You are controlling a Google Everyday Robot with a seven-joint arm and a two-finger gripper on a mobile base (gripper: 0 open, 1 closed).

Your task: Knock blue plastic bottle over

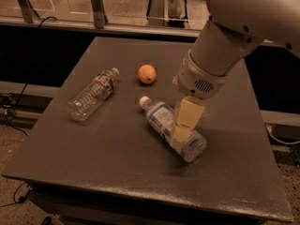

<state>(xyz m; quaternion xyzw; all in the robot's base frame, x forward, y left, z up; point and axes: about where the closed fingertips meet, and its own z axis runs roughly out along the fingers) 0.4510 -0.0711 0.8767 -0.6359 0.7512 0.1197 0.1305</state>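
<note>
The blue plastic bottle (168, 128) lies on its side on the dark table (117, 172), its white cap pointing up-left and its base toward the lower right. It is stout and clear with a bluish tint and a white-and-dark label. My gripper (183, 125) hangs from the large white arm and sits right over the bottle's middle, its tan fingers (187, 114) in front of the bottle's body. Part of the bottle is hidden behind them.
A slimmer clear bottle with a red-banded label (92, 93) lies on its side at the left. An orange (146, 73) sits behind the blue bottle. A railing and glass wall run along the table's far edge.
</note>
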